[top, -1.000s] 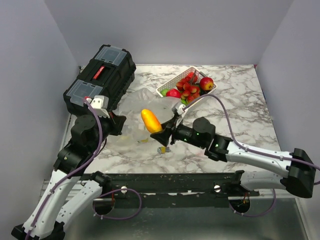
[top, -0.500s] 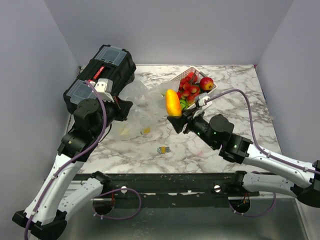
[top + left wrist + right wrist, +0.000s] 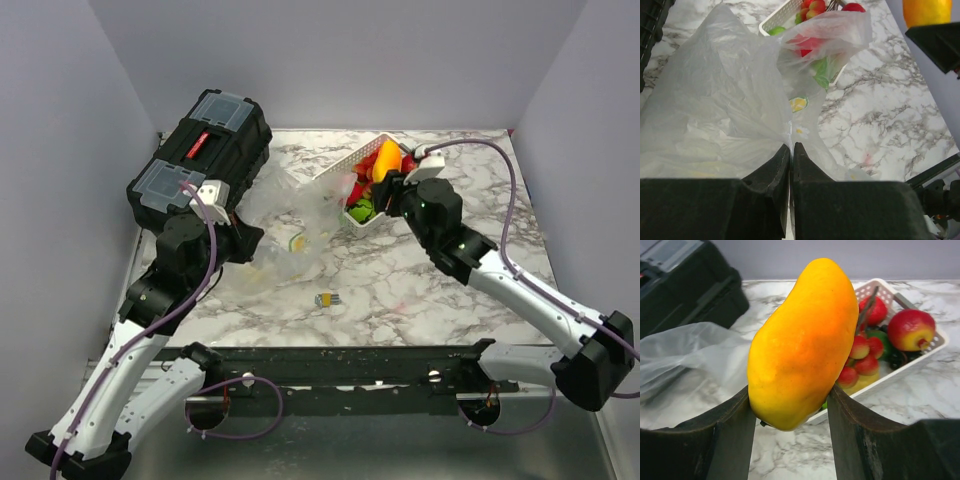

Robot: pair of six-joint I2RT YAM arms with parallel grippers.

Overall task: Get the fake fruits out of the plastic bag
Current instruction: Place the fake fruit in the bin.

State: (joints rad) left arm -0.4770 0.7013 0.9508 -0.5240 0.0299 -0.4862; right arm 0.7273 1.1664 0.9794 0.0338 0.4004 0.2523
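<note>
Marble table [image 3: 400, 290]. The left gripper [image 3: 791, 150] pinches a fold of the plastic bag [image 3: 715, 100], left of centre. The right gripper [image 3: 388, 178] clamps a fake mango [image 3: 802, 340] over the white basket [image 3: 940, 342] holding strawberries [image 3: 860, 347]. A citrus slice [image 3: 798, 104] lies inside the bag, so extraction is judged unfinished.

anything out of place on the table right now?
A small yellow-and-grey piece lies alone on the table, apart from the plastic bag and the basket; too small to identify. The bag's edge seems draped over the basket's end.
</note>
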